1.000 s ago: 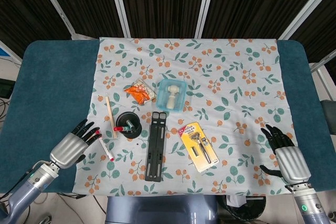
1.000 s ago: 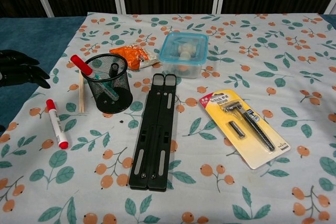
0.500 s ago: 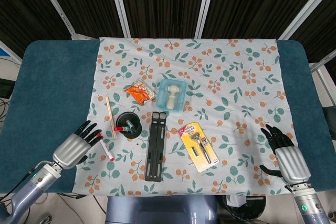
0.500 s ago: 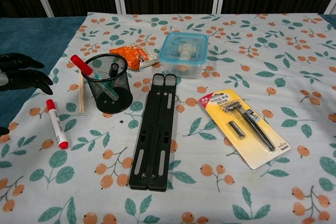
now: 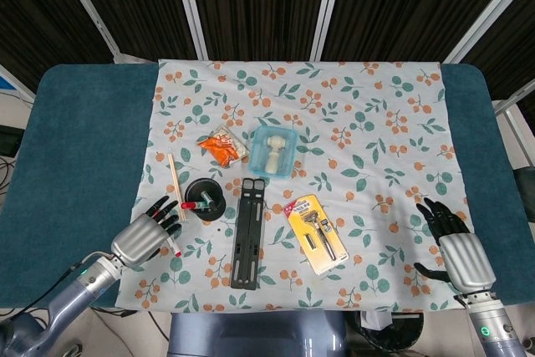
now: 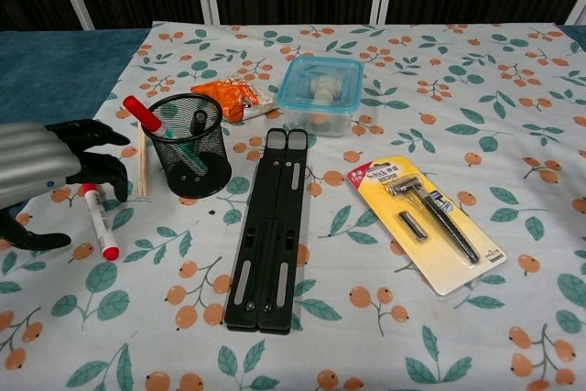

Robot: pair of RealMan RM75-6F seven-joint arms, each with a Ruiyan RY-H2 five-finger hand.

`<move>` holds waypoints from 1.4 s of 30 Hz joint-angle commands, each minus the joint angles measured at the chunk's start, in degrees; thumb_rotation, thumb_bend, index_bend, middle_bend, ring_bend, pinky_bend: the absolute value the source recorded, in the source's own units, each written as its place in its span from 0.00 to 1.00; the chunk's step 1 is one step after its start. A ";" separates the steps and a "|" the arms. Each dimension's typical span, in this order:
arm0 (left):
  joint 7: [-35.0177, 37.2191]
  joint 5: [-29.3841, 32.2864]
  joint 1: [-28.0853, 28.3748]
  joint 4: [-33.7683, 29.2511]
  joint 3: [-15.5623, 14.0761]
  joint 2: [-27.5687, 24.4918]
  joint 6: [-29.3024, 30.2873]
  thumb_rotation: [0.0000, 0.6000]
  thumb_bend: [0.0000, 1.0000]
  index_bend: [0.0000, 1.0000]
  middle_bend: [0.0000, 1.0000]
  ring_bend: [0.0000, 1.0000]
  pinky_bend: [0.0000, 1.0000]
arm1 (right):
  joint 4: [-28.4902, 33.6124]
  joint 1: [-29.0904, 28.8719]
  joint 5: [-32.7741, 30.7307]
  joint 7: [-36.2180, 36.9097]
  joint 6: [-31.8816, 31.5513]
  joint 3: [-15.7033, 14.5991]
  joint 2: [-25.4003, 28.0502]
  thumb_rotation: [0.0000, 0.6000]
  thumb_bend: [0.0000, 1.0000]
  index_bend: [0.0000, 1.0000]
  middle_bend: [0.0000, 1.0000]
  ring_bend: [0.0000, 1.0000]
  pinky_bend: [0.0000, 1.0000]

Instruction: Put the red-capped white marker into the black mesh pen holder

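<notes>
Head view gives you the whole table (image 5: 75, 140), blue at both ends with the floral cloth (image 5: 368, 123) spread over its middle. Your left hand (image 5: 144, 235) sits at the cloth's near left edge, fingers apart and curved, holding nothing; in the chest view it is cut off by the left frame edge, so you see only the silver back and dark fingers (image 6: 96, 167). Those fingers hang over the upper end of the red-capped white marker (image 6: 97, 220), which lies flat on the cloth just left of the black mesh pen holder (image 6: 190, 144); you cannot tell whether they touch it. Your right hand (image 5: 451, 244) rests at the near right, fingers spread, empty, and out of the chest view.

A black folding stand (image 6: 267, 231) lies lengthwise beside the holder. To its right lies a carded razor pack (image 6: 425, 222).

Inside the holder you have a red-tipped pen (image 6: 141, 114) leaning out at the left rim, plus a dark pen and something teal lower down, hard to make out through the mesh. The blue-lidded box (image 6: 320, 95) holds a pale object, blurred by the lid. An orange packet (image 6: 233, 95) lies behind the holder, and wooden chopsticks (image 6: 141, 164) lie left of it.
</notes>
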State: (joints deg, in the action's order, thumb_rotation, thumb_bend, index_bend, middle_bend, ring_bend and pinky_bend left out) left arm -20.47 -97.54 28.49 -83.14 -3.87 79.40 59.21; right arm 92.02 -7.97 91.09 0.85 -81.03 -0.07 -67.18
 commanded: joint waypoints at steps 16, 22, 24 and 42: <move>-2.19 1.89 1.36 1.12 -0.07 2.03 -1.07 1.00 0.24 0.40 0.34 0.00 0.00 | 0.38 -0.05 -0.21 0.73 0.14 0.11 0.28 1.00 0.16 0.00 0.00 0.00 0.18; -1.65 2.00 1.55 2.16 -0.20 1.89 -0.64 1.00 0.24 0.42 0.36 0.01 0.00 | 0.50 -0.06 -0.43 0.57 0.30 0.15 0.25 1.00 0.16 0.00 0.00 0.00 0.18; -1.45 2.16 1.61 2.47 -0.19 1.94 -0.68 1.00 0.24 0.42 0.37 0.01 0.00 | 0.50 -0.06 -0.42 0.51 0.29 0.15 0.25 1.00 0.16 0.00 0.00 0.00 0.18; 0.21 2.36 2.08 4.38 -0.70 3.64 -0.07 1.00 0.39 0.61 0.57 0.14 0.04 | 0.65 -0.06 -0.49 0.45 0.35 0.18 0.29 1.00 0.16 0.00 0.00 0.00 0.18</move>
State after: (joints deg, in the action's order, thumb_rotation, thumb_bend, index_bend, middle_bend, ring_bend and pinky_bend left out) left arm -20.36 -95.18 30.63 -78.84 -4.53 83.07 59.02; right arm 92.68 -8.03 90.59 1.30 -80.68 0.10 -66.89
